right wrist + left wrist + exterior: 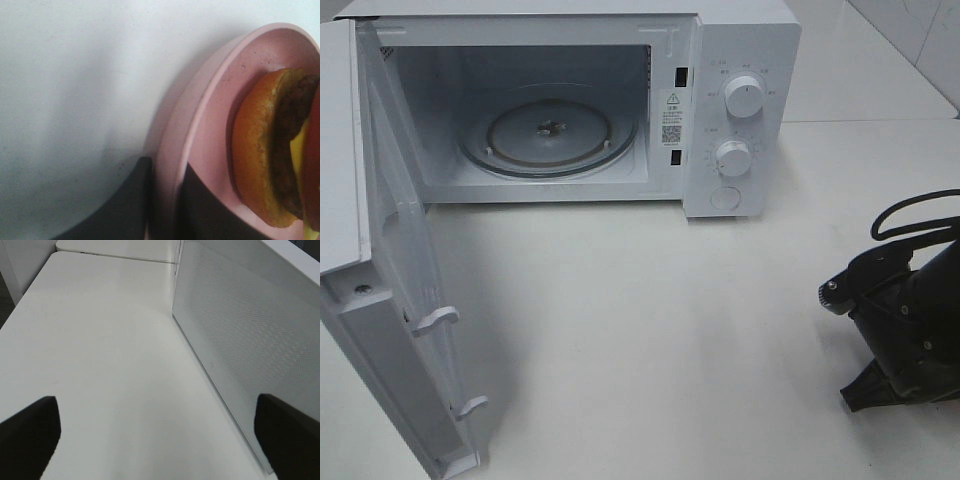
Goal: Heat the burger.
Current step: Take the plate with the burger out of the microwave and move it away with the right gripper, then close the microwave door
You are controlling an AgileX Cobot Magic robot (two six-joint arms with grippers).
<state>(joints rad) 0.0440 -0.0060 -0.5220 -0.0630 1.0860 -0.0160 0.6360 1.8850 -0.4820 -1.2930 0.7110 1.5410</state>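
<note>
The round burger with golden-brown bun lies on the shallow pink plate. The right end effector clenches the plate's rim; the left end effector is spread wide beside the white microwave door.

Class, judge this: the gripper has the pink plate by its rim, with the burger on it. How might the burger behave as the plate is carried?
The burger is stacked in loose layers, so it may shift. It looks tipped, so it could slide across the smooth pink plate. The right gripper pinches only the rim, so the plate may sag.
</note>
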